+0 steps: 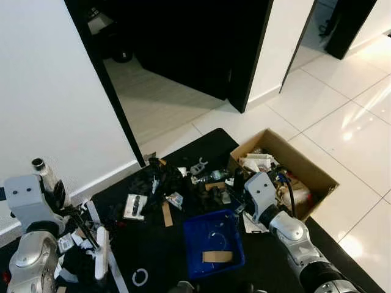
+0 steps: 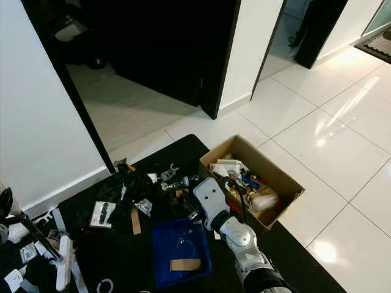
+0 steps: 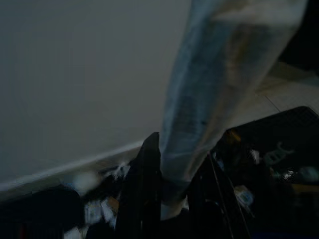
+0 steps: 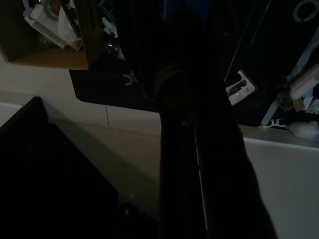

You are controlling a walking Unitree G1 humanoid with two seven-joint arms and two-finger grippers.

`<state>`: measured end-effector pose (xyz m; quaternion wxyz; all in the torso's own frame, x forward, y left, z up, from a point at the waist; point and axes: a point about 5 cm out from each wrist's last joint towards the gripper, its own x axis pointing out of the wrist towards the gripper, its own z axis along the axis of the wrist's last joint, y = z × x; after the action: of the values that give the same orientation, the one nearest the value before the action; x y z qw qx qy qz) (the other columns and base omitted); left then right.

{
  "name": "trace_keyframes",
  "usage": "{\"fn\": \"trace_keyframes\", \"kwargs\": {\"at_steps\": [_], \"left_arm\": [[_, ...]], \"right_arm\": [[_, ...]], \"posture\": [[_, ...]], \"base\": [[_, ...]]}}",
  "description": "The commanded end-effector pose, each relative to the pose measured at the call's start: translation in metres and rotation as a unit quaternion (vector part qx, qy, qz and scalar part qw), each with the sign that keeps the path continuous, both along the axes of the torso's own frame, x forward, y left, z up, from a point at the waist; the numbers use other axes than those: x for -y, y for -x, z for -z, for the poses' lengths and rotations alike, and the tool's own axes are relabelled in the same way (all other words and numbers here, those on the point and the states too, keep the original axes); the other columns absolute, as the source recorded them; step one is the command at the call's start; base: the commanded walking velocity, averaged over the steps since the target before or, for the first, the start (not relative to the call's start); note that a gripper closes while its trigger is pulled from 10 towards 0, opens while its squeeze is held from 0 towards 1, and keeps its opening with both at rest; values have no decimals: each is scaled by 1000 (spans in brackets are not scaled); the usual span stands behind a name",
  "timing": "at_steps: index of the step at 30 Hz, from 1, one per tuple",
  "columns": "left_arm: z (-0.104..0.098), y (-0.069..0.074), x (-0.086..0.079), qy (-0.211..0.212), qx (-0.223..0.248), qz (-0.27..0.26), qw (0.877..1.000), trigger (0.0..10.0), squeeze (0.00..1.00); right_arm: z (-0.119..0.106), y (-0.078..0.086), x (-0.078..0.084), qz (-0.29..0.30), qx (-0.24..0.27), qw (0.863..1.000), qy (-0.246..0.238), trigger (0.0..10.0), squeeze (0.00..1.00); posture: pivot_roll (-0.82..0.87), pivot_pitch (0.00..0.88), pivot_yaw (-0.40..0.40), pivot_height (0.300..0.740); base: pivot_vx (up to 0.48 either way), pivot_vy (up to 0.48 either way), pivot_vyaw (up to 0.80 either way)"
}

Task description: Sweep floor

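A black mat [image 1: 269,262] on the white tiled floor is strewn with litter [image 1: 153,186]: packets, cardboard strips and small parts. My left gripper [image 1: 58,194] at the lower left is shut on a pale broom handle [image 3: 199,99]. A thin black rod leads from there down to a white head [image 1: 101,253] on the mat. A blue dustpan [image 1: 208,238] lies in the middle of the mat and holds a cardboard strip [image 1: 217,256]. My right gripper [image 1: 238,182] hovers by its far right corner, shut on a dark handle [image 4: 187,149] that runs toward the blue pan.
An open cardboard box [image 1: 317,177] full of scraps stands at the mat's right edge, just beyond my right arm. A white wall [image 1: 49,91] rises on the left. A black door frame [image 1: 110,91] opens into a dark room. Glossy tiles [image 1: 342,110] stretch to the right.
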<state>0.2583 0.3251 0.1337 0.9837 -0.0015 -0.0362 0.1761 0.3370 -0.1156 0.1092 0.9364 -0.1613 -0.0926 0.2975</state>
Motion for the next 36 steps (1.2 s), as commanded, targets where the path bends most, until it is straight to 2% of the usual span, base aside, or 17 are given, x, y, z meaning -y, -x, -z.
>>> {"fn": "trace_keyframes", "kwargs": {"at_steps": [1, 5, 9, 13, 15, 16, 20, 22, 24, 25, 26, 28, 29, 32, 36], "left_arm": [[17, 9, -5, 4, -15, -32, 999, 10000, 0], [25, 14, -3, -2, -18, -39, 999, 10000, 0], [31, 24, -4, 11, -10, -45, 999, 10000, 0], [32, 27, -3, 13, -11, -45, 999, 10000, 0], [37, 32, 2, 28, -15, -36, 999, 10000, 0], [41, 34, 5, 43, -16, -33, 998, 10000, 0], [56, 36, 37, 140, -8, 7, 990, 10000, 0], [57, 35, 41, 151, -6, 11, 988, 10000, 0], [57, 32, 56, 205, 11, 18, 978, 10000, 0], [55, 28, 72, 256, 27, 34, 966, 10000, 0], [54, 26, 78, 270, 33, 44, 961, 10000, 0], [50, 23, 85, 288, 44, 57, 955, 10000, 0], [50, 23, 85, 288, 44, 57, 955, 10000, 0], [39, 20, 87, 314, 69, 70, 944, 10000, 0], [26, 18, 82, 306, 84, 81, 945, 10000, 0]], "right_arm": [[0, 2, 8, 2, 6, 1000, 16, 10000, 0], [-2, 2, 11, 2, 10, 1000, 17, 10000, 0], [-2, 4, 14, 1, 12, 1000, 18, 10000, 0], [-1, 5, 15, 1, 10, 1000, 20, 10000, 0], [-1, 5, 15, 0, 9, 1000, 21, 10000, 0], [-1, 5, 15, 0, 9, 1000, 20, 10000, 0], [-4, 2, 13, 0, 9, 1000, 18, 10000, 0], [-4, 2, 12, 0, 9, 1000, 18, 10000, 0], [-5, 1, 11, 1, 9, 1000, 16, 10000, 0], [-6, -1, 11, 1, 9, 1000, 15, 10000, 0], [-7, -1, 11, 2, 9, 1000, 15, 10000, 0], [-7, -2, 10, 2, 10, 1000, 14, 10000, 0], [-7, -2, 10, 2, 10, 1000, 14, 10000, 0], [-8, -2, 11, 4, 10, 1000, 13, 10000, 0], [-8, -2, 11, 5, 10, 1000, 13, 10000, 0]], "posture": [[149, 411, -2, 740], [144, 419, -5, 740], [144, 436, -14, 740], [144, 436, -14, 740], [147, 441, -15, 740], [147, 441, -15, 740], [148, 427, -17, 740], [148, 427, -17, 740], [148, 423, -17, 740], [147, 412, -16, 740], [146, 411, -16, 740], [146, 408, -16, 740], [146, 408, -16, 740], [149, 402, -12, 740], [154, 396, -9, 740]], "base": [[0, 0, 0], [0, 0, 0], [0, 0, 0], [0, 0, 0], [0, 0, 0], [0, 0, 0], [0, 0, 0], [0, 0, 0], [0, 0, 0], [0, 0, 0], [0, 0, 0], [0, 0, 0], [0, 0, 0], [0, 0, 0], [0, 0, 0]]}}
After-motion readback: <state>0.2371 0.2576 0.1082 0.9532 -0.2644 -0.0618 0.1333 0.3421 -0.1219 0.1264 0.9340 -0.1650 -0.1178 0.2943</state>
